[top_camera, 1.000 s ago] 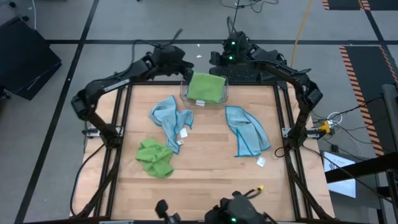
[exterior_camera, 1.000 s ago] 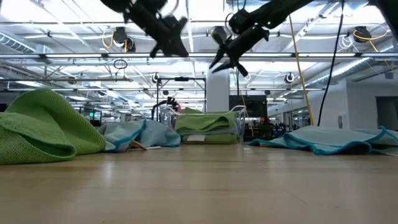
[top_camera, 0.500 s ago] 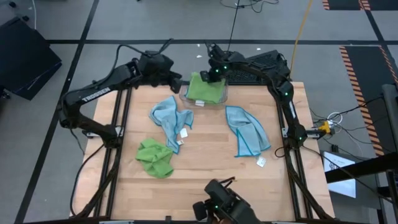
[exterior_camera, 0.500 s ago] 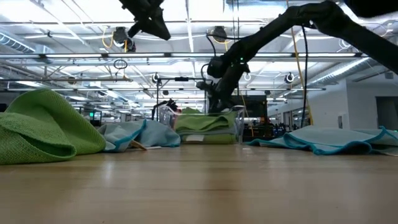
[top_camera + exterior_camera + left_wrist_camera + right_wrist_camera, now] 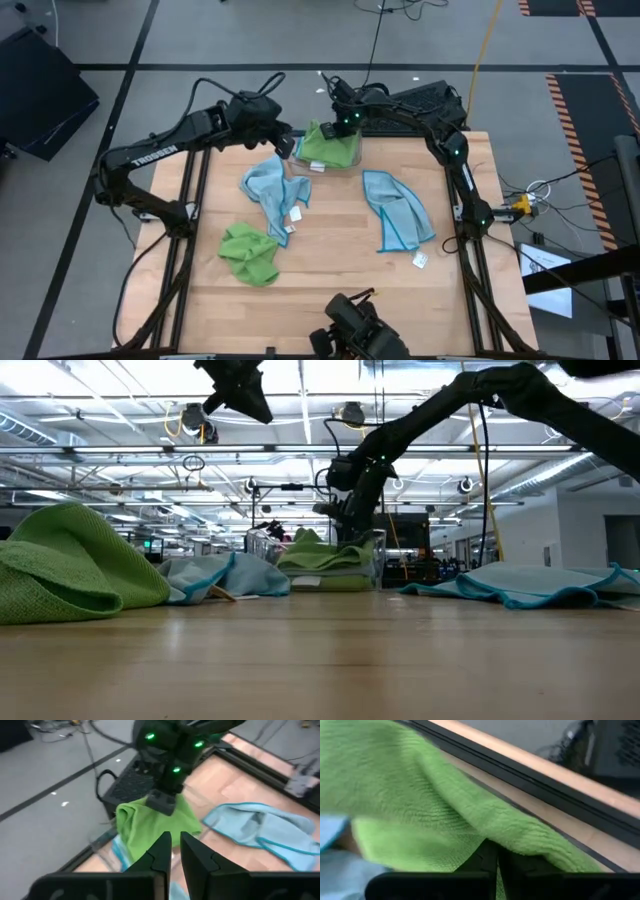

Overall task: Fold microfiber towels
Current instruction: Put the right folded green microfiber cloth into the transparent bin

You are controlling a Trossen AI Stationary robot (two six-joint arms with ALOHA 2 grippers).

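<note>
A green towel (image 5: 326, 146) tops the folded stack in the bin (image 5: 352, 160) at the bench's (image 5: 330, 270) far edge, the right gripper (image 5: 337, 124) clenched on it. The left gripper (image 5: 283, 140) hovers beside, jaws nearly closed, empty. Next, probably: straighten it on the stack and let go.

Green towel (image 5: 328, 146) at table's far edge, one corner pulled up; crumpled blue towel (image 5: 275, 193) mid-left, crumpled green one (image 5: 250, 252) nearer — blue towel (image 5: 398, 220) spread right.

Industrial lab hall; exposed ceiling ducts (image 5: 120, 450); hazard-striped floor (image 5: 583, 100)
</note>
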